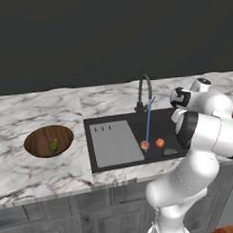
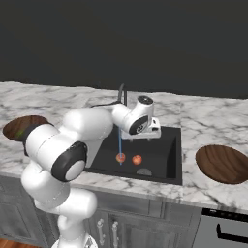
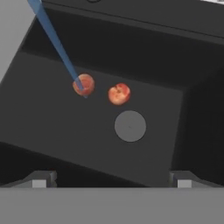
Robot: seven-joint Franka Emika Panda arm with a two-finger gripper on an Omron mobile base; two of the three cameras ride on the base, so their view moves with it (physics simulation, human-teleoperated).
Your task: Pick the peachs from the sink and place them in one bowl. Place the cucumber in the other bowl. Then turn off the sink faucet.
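Two peachs lie on the floor of the black sink (image 1: pixel 115 159): one (image 3: pixel 84 84) under the blue water stream, the other (image 3: pixel 119 93) just beside it. Both also show from the base cameras, the first peach (image 1: pixel 144 145) and the second peach (image 1: pixel 160 143). The cucumber (image 1: pixel 54 146) rests in the left wooden bowl (image 1: pixel 38 135). The right bowl (image 2: pixel 223 163) holds nothing. Water runs from the dark gooseneck sink faucet (image 1: pixel 145 91). My gripper (image 3: pixel 111 180) hangs open above the basin, a good way over the peachs, with nothing between its fingers.
A grey ribbed drainboard (image 1: pixel 114 142) fills the sink's left half. A round grey drain (image 3: pixel 130 126) sits near the peachs. White-grey marble counter (image 2: pixel 203 121) surrounds the basin, with a dark wall behind. My own arm hides part of the sink in the left base view.
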